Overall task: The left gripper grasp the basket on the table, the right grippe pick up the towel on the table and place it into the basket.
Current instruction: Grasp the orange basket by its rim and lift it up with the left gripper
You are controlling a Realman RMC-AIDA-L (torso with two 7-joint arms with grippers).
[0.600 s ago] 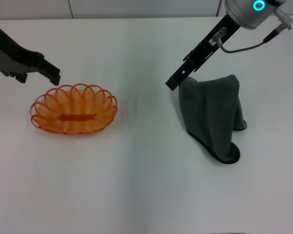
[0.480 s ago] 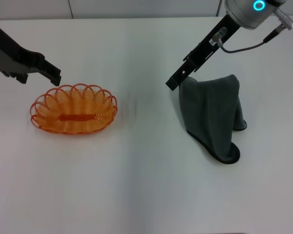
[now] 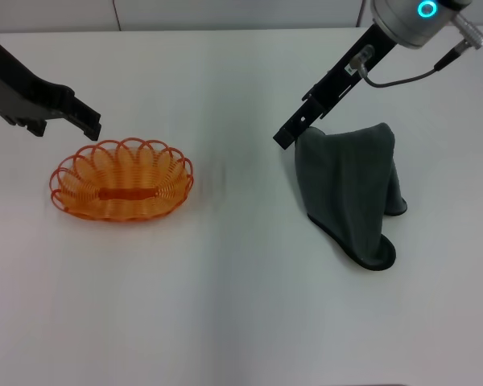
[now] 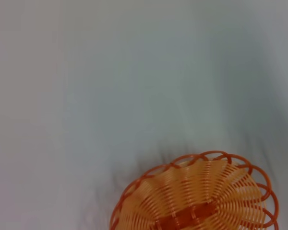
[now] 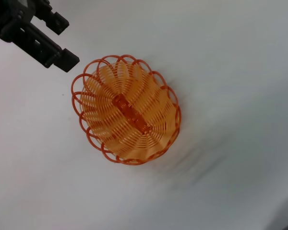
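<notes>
Glossy orange woven plastic basket [image 3: 121, 179]; soft matt grey cloth towel [image 3: 350, 189], darker stitched edge; smooth matt white table [image 3: 241, 305]; matt black grippers, silver-grey wrists.

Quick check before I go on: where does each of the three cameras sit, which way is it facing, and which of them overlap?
Head view: up on the head, looking forward and down at the table, basket and towel; both arms show, left gripper and right gripper.
Left wrist view: looks down at the table and part of the basket; none of its own arm shows.
Right wrist view: faces the basket and the left gripper.
Shared: all three see the basket.
</notes>
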